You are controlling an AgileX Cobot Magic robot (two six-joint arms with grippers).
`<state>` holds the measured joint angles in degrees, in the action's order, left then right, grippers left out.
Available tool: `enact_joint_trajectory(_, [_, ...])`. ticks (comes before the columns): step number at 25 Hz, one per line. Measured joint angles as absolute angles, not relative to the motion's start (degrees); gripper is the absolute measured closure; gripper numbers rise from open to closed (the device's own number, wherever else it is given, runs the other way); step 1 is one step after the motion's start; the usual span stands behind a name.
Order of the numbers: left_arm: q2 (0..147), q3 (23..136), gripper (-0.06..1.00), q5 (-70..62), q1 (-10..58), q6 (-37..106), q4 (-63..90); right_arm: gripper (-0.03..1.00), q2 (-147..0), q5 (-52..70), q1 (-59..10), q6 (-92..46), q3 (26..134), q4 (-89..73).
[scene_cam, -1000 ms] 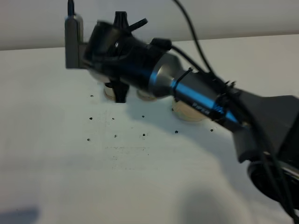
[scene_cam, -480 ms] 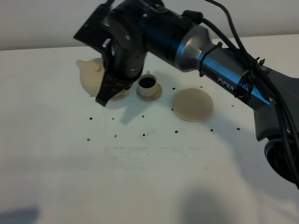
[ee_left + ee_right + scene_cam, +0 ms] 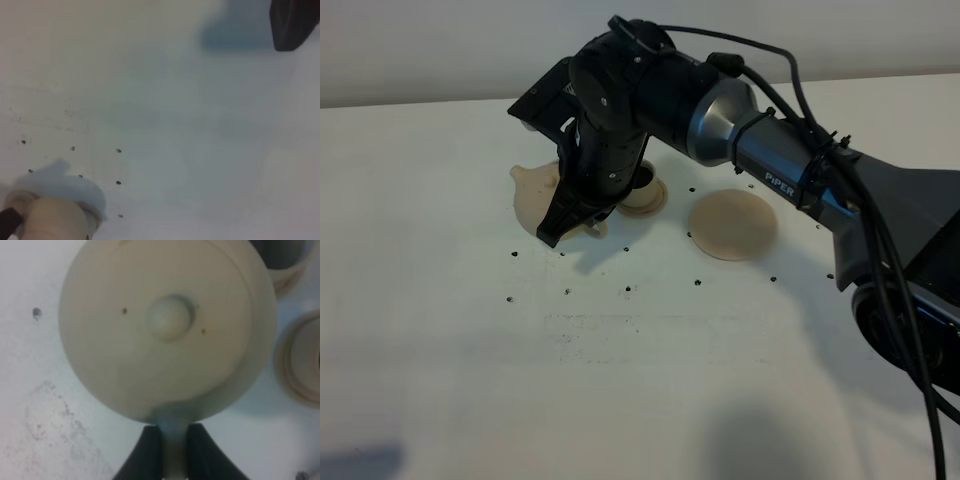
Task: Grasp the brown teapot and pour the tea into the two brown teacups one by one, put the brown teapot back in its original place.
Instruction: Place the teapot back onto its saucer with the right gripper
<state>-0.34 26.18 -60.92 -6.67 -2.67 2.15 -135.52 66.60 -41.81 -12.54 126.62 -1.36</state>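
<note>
My right gripper reaches across to the left side of the table and is shut on the loop handle of the brown teapot. The pot hangs just left of the teacups with its spout pointing left. In the right wrist view both fingers clamp the handle below the teapot, whose lid is on. One brown teacup, dark inside, peeks out behind the arm; the other is hidden there. The wrist view shows one teacup and a second teacup's rim. The wide saucer lies bare. My left gripper is out of view.
Small dark dots mark the white table around the cups. The left wrist view shows white table, a blurred beige piece at one corner and a dark block at another.
The right arm swung away from the camera. The teapot in its grip then moved right and toward the front, closer to the cups, covering the left one.
</note>
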Motion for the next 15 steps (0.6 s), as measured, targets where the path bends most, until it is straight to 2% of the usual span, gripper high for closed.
enact_joint_trajectory(15, [-0.34, 26.18, 0.63, -60.92, -6.67, -2.67, 2.15, 0.87, -142.08, 61.12, -41.31, -12.49, 126.62, -2.58])
